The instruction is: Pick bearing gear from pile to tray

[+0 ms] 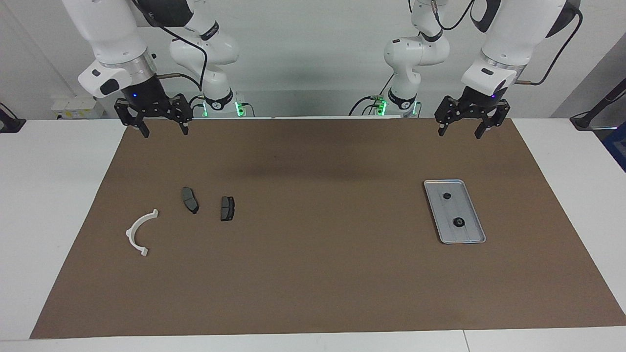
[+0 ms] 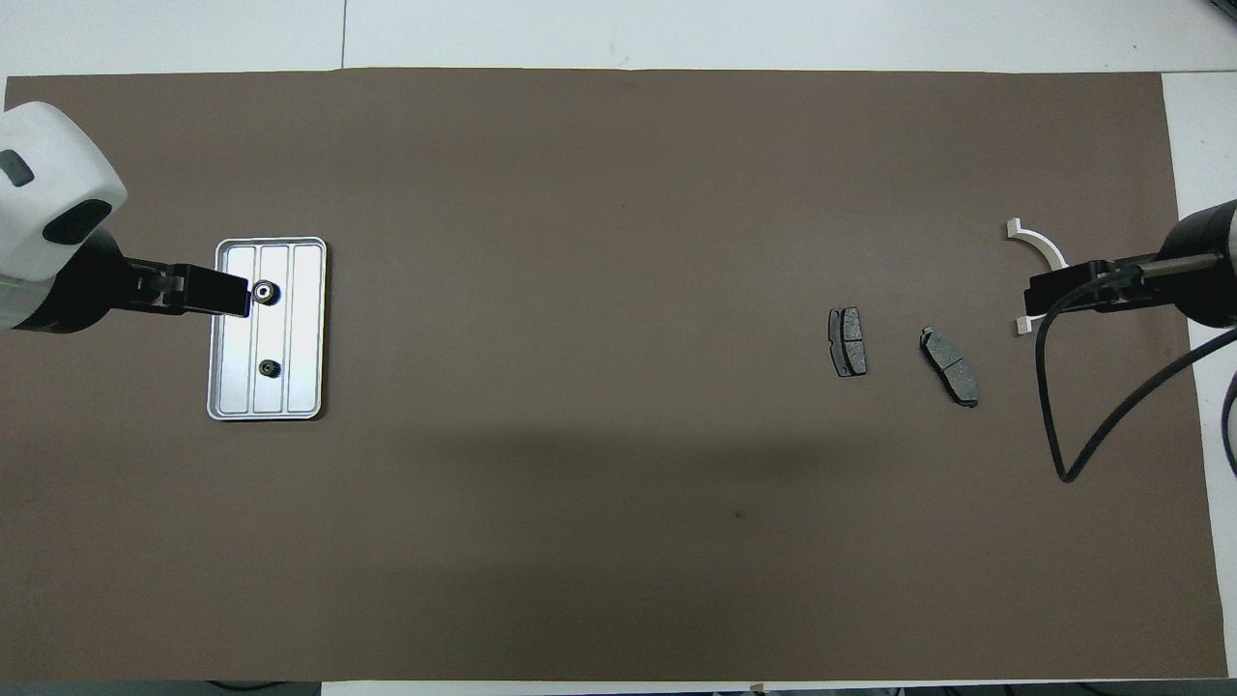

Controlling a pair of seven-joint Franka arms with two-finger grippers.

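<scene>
Take the tray (image 1: 455, 211) as your landmark, lying on the brown mat (image 1: 318, 274) toward the left arm's end of the surface. Nearest the robots, your left hand (image 1: 461, 131) hangs in the air over the mat's edge, fingers spread and empty; your right hand (image 1: 164, 131) waits likewise at the other end, also released and empty. The overhead view makes the left hand seem to overlap the tray's rim; the facing view shows it high and apart. In the tray lie two bearing gears (image 2: 264, 291), one nearer the robots than the other (image 2: 270, 367). Well apart from the tray, toward the right arm's end, lie two brake pads (image 1: 227, 208) (image 1: 190, 199), then the white arc bracket (image 1: 139, 233), partly hidden overhead by the right hand.
</scene>
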